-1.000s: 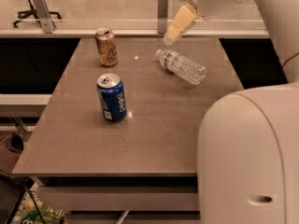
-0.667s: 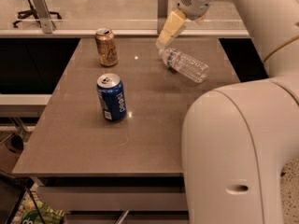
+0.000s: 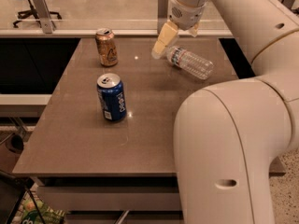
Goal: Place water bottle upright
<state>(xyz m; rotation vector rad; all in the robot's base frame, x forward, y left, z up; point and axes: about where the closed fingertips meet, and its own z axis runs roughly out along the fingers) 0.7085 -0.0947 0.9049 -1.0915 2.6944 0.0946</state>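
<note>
Currently the water bottle (image 3: 192, 63) lies on its side on the far right part of the brown table (image 3: 154, 125), not upright. Its long axis runs on a diagonal: the label end points up-left toward the gripper, and the clear ribbed body points down-right toward the table's right edge. The label shows white with red and blue marks. The cap is not clearly visible.

The gripper (image 3: 174, 42) hangs just above and to the left of the bottle's label end. It is spread, with nothing pinched. One long pale finger (image 3: 164, 40) slants down-left and its tip ends just beside the bottle's label end. Contact there cannot be told. The other finger shows only as a short pale tip on the right side of the wrist. The white arm (image 3: 243, 13) comes in from the upper right, and its large rounded housing (image 3: 224, 148) fills the lower right and covers that corner of the table.

The gold can (image 3: 106, 47) stands upright at the far left of the table, well apart from the bottle. The blue Pepsi can (image 3: 112, 98) stands upright nearer the camera, left of centre and in front of the gold can. Neither can touches anything but the table.

A pale rail (image 3: 93, 13) runs along behind the table's far edge.
</note>
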